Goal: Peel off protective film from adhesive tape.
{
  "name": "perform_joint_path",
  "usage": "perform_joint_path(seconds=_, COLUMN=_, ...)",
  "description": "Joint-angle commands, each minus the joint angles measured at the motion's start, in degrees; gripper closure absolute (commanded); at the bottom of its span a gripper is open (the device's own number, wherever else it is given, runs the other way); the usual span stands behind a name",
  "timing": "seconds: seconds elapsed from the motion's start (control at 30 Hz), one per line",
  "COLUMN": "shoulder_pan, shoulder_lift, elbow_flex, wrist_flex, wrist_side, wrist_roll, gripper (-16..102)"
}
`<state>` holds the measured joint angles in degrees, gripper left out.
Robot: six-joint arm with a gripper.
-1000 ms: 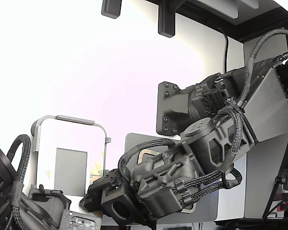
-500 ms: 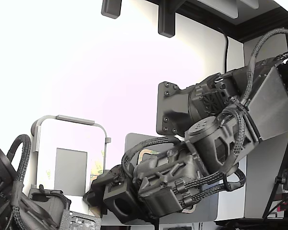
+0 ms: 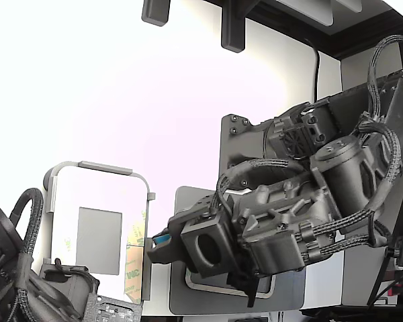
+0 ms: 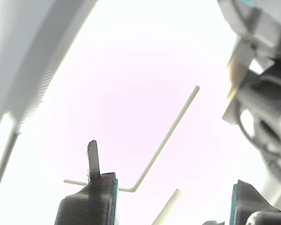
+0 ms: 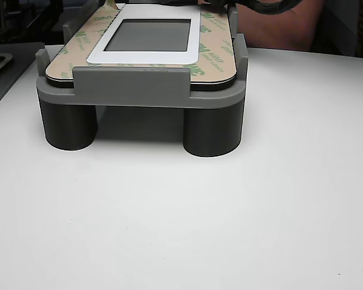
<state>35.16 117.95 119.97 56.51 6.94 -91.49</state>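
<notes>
The protective film [image 3: 133,268] is a pale cream strip with green marks along the panel's edge on the exterior view's right, inside the grey holder [image 3: 94,166]. I cannot tell whether it lies flat or is lifted. My gripper [image 3: 156,247] hangs just beside the strip's middle. In the wrist view my gripper [image 4: 172,180] is open, its blue-padded fingers [image 4: 91,201] wide apart with only bright background between them. A thin dark sliver [image 4: 92,159] stands up by one finger. In the other view, green-marked film [image 5: 215,36] frames the dark grey screen [image 5: 148,35].
A second dark arm [image 3: 27,282] sits at the exterior view's lower left, close to the holder. A grey plate [image 3: 289,295] lies behind my wrist. The holder [image 5: 130,90] stands on two round legs on a white table [image 5: 181,217]. A pinkish forearm [image 5: 278,27] shows behind it.
My gripper has risen and swung toward the exterior view's right, away from the holder's lower corner. The lower length of the film strip, covered before, now shows.
</notes>
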Motion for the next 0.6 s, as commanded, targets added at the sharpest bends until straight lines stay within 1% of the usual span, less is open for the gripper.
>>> perform_joint_path(seconds=0.0, shoulder_pan=-2.64, shoulder_lift=7.65, elbow_flex=0.00, wrist_flex=2.72, wrist_side=-1.49, wrist_roll=2.90, gripper=-8)
perform_joint_path(seconds=0.07, shoulder_pan=-5.01, shoulder_lift=9.23, elbow_flex=-0.44, wrist_flex=5.19, wrist_side=-3.08, wrist_roll=9.67, gripper=-13)
perform_joint_path(seconds=0.13, shoulder_pan=-8.79, shoulder_lift=11.34, elbow_flex=-0.35, wrist_flex=5.63, wrist_side=-6.42, wrist_roll=13.80, gripper=-6)
perform_joint_path(seconds=0.23, shoulder_pan=-13.36, shoulder_lift=14.06, elbow_flex=-1.41, wrist_flex=6.50, wrist_side=-10.11, wrist_roll=24.87, gripper=-9)
perform_joint_path(seconds=0.27, shoulder_pan=-14.94, shoulder_lift=15.21, elbow_flex=-1.41, wrist_flex=5.89, wrist_side=-11.78, wrist_roll=29.44, gripper=-9)
perform_joint_path(seconds=0.3, shoulder_pan=-16.44, shoulder_lift=16.44, elbow_flex=-1.23, wrist_flex=3.87, wrist_side=-12.30, wrist_roll=35.86, gripper=-6)
perform_joint_path(seconds=0.33, shoulder_pan=-17.93, shoulder_lift=17.84, elbow_flex=-0.53, wrist_flex=0.88, wrist_side=-11.95, wrist_roll=44.30, gripper=-6)
perform_joint_path(seconds=0.37, shoulder_pan=-19.51, shoulder_lift=19.34, elbow_flex=0.18, wrist_flex=-1.41, wrist_side=-11.60, wrist_roll=52.82, gripper=-14)
perform_joint_path(seconds=0.4, shoulder_pan=-21.62, shoulder_lift=20.65, elbow_flex=0.70, wrist_flex=-2.90, wrist_side=-11.78, wrist_roll=59.85, gripper=-14)
perform_joint_path(seconds=0.57, shoulder_pan=-36.39, shoulder_lift=29.71, elbow_flex=9.05, wrist_flex=-5.63, wrist_side=-20.21, wrist_roll=85.52, gripper=-14)
